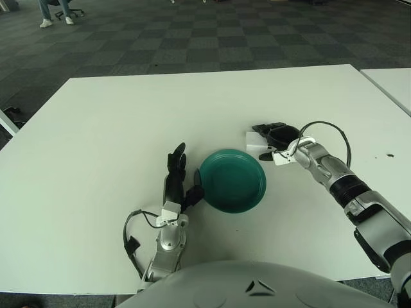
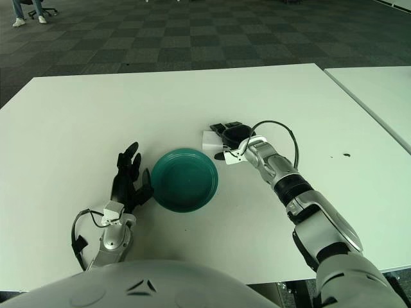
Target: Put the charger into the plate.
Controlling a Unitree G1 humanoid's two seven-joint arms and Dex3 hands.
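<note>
You had a white table (image 1: 115,128) in front of you, with a second white table (image 1: 392,83) just beside it on the right. Beyond lay dark checkered carpet (image 1: 192,32), where a person's legs (image 1: 54,13) showed beside an office chair (image 1: 72,10).

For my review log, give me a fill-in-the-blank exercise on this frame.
1. The plate is coloured ____.
2. The white charger lies on the table beyond the plate's ____ side.
3. The ____ hand is at the charger.
4. The left hand shows just ____ of the plate.

Missing words: green; right; right; left
</note>
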